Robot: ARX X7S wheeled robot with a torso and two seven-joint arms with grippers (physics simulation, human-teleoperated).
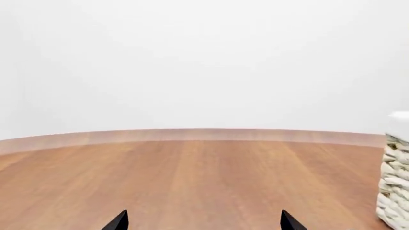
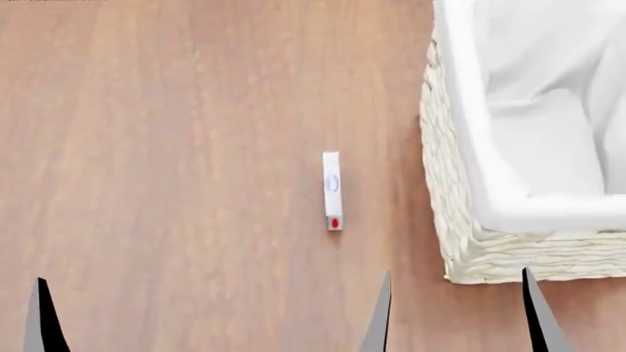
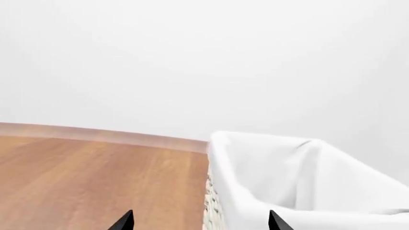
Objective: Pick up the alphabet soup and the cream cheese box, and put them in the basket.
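The cream cheese box is lying on the wooden floor, just beside the basket. The left tool and the right tool are both standing wide, holding nothing.

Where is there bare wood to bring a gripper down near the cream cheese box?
Open floor runs wide on the left of the cream cheese box. On its right, only a narrow strip separates it from the basket, so that side is tight.
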